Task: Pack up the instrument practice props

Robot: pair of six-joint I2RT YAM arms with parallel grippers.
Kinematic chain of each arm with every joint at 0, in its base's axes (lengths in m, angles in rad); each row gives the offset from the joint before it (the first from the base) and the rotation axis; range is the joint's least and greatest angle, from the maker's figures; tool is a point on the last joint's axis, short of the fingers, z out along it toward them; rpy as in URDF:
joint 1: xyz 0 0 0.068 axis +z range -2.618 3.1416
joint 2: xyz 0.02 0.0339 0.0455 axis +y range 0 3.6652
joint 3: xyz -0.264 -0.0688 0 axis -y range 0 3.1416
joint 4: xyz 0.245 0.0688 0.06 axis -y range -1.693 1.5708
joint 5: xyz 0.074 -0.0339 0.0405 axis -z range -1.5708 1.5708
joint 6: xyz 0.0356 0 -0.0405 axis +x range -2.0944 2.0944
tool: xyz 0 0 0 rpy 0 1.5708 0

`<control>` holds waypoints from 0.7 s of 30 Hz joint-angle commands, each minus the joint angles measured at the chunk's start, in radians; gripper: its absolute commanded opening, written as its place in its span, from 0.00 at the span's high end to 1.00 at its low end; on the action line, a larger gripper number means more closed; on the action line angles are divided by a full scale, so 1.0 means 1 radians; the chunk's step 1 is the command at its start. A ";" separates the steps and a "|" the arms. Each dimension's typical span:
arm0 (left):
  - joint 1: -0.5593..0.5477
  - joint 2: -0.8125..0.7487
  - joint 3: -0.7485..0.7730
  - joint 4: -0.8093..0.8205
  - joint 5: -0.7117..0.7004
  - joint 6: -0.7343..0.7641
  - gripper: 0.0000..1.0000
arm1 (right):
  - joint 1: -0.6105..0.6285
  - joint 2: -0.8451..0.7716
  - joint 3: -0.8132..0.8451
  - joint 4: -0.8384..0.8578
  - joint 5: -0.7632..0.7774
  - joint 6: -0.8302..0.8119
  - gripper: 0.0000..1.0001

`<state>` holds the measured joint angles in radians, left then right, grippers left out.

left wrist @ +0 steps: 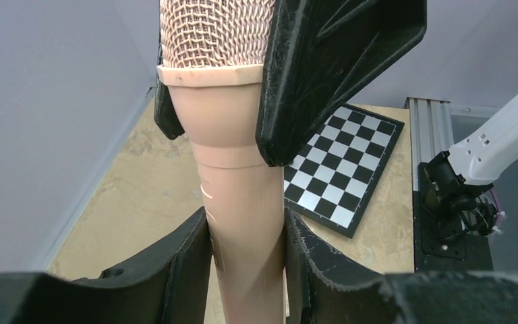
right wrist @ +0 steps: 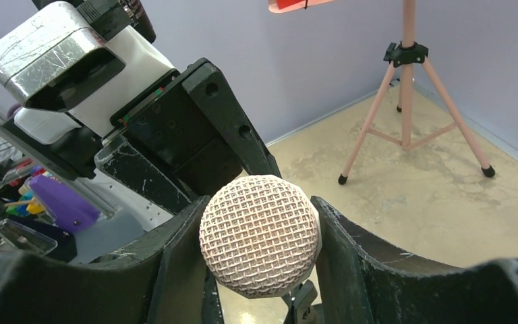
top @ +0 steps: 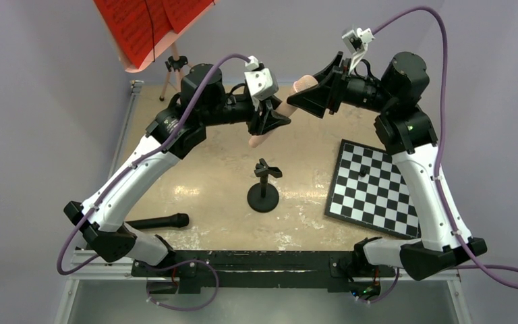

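The peach-pink microphone with a mesh head (left wrist: 239, 162) is held in the air, above and beyond the black round-based stand (top: 263, 197). The right tool (right wrist: 260, 202) clamps its head and the left tool (left wrist: 246, 219) pinches its handle. For a clean handover, the left grip should be firm and square on the handle before the right lets go.

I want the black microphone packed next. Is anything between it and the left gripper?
Nothing visible lies between them. The black microphone lies bare on the table by the left arm's base. But the left gripper is busy, its fingers on the handle of the pink microphone, whose head the right gripper holds.
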<state>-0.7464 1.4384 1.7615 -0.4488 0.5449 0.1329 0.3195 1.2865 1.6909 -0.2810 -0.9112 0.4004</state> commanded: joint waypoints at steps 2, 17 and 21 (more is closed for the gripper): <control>-0.007 0.023 0.043 -0.057 0.039 0.034 0.90 | 0.004 -0.009 -0.013 0.046 -0.097 -0.012 0.67; 0.223 -0.197 -0.066 -0.516 0.045 0.514 1.00 | -0.142 -0.150 -0.135 0.056 -0.189 -0.047 0.01; 0.249 -0.267 -0.094 -0.824 0.000 0.918 1.00 | -0.150 -0.165 -0.183 0.049 -0.190 -0.086 0.01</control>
<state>-0.5140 1.2530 1.6863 -0.9405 0.5625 0.6262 0.1780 1.1206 1.5490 -0.2394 -1.0779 0.3389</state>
